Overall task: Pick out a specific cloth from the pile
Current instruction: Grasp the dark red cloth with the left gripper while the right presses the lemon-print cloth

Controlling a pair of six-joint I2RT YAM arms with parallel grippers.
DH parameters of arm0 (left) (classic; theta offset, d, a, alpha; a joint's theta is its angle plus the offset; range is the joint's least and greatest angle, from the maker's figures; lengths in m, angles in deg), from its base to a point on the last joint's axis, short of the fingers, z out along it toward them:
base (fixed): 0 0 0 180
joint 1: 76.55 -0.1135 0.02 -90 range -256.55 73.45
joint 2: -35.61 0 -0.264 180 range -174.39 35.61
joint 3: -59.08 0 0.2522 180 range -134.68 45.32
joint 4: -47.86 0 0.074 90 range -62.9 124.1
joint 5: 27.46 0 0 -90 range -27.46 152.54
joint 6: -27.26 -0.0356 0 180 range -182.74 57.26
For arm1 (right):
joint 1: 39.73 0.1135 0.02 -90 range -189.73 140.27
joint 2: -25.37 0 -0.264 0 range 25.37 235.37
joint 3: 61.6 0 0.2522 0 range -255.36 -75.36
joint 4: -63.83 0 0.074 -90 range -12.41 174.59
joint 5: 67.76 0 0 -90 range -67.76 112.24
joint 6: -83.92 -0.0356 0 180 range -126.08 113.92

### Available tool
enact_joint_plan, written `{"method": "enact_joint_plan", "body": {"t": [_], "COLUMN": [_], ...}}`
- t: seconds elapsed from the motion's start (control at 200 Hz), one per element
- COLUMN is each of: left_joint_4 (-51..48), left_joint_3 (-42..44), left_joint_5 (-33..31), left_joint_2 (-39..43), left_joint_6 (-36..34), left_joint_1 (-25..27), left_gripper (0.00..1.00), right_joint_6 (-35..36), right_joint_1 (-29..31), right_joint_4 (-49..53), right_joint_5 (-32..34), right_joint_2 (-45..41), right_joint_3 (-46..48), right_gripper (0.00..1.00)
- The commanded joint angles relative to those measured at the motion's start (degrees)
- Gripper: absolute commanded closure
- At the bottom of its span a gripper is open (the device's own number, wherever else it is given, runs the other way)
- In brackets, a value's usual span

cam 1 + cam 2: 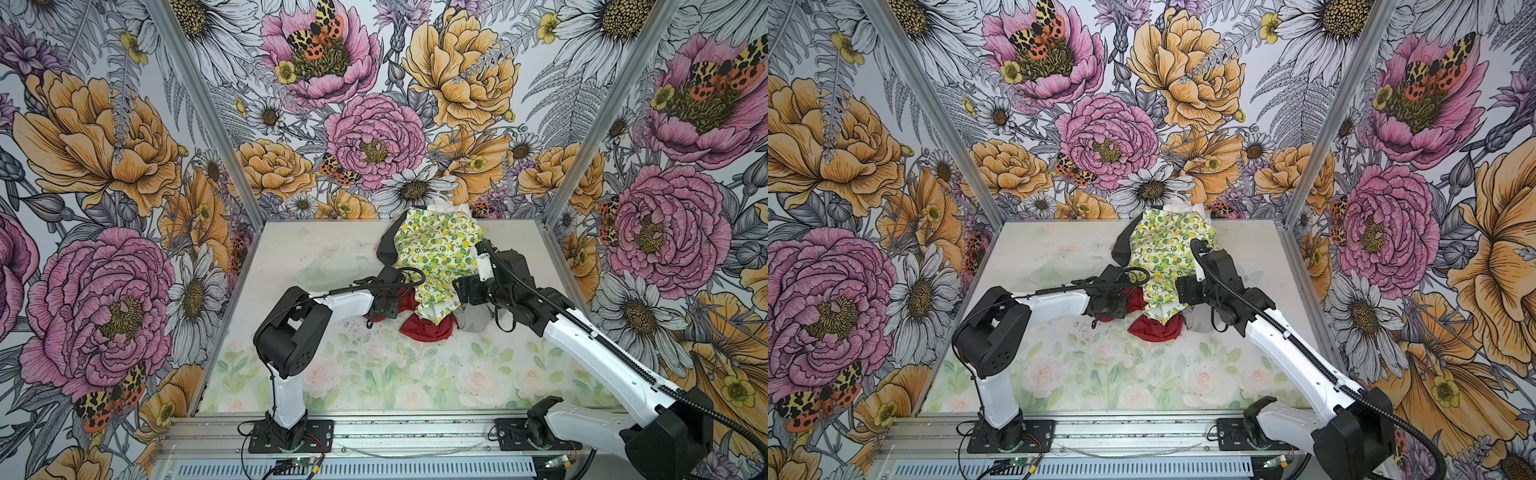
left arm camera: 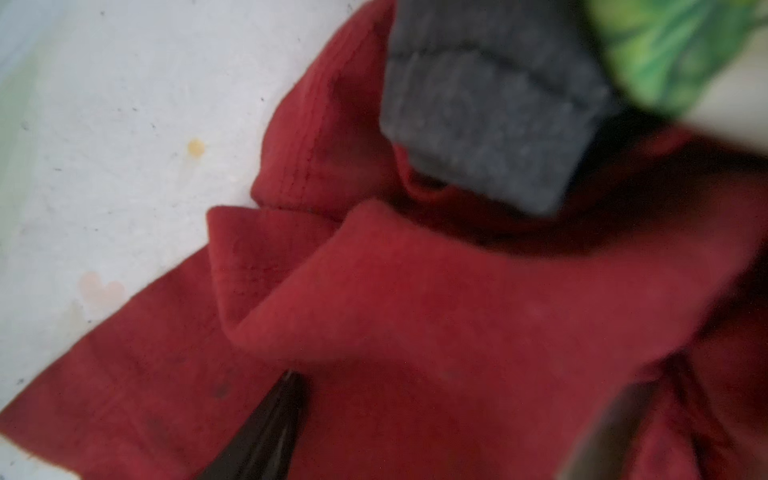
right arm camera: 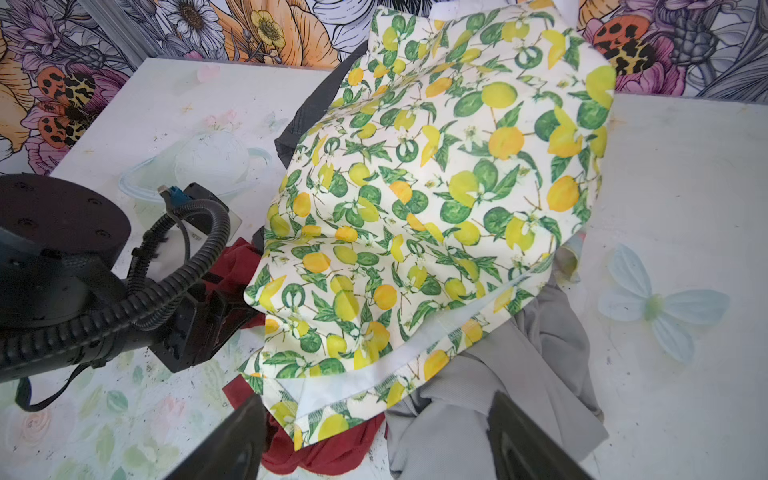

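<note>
Starting at 9 o'clock of the pile: find the left tool low over the surface, at the left end of the red cloth. In the left wrist view, see one dark finger pressed into red fabric, a fold lying across the gap; cannot tell whether clamped. Read the cloth as running 9 to 3 o'clock along the pile's 6 o'clock edge, so at 3 o'clock from that tool, the nearer one. Expect drag: middle pinned under the lemon-print fabric, with a dark grey piece resting on it too. Further right, find the right tool spread wide and empty above the lemon hem, light grey fabric just beside at 5 o'clock.
</note>
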Motion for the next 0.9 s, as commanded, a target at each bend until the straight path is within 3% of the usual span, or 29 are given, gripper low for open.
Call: {"method": "enact_joint_plan", "body": {"t": [0.0,0.345,0.896], "left_joint_4": [1.55,3.29,3.29], "left_joint_3": [-0.53,0.44,2.24], "left_joint_5": [0.78,2.57,4.70], "left_joint_2": [-1.72,1.41,19.04], "left_joint_6": [-0.40,0.24,1.25], "left_joint_1": [-0.42,-0.40,-1.11], "left_gripper": [0.52,1.00,1.00], "right_joint_6": [-0.43,-0.67,-0.98], "right_joint_1": [0.44,0.53,0.75], "right_joint_4": [-1.86,-2.29,-2.95], "right_joint_5": [2.10,3.86,5.10], "right_joint_2": [-1.34,-1.79,-1.50], "right_joint_3": [-0.10,0.88,1.27], "right_gripper": [0.15,0.16,0.16]}}
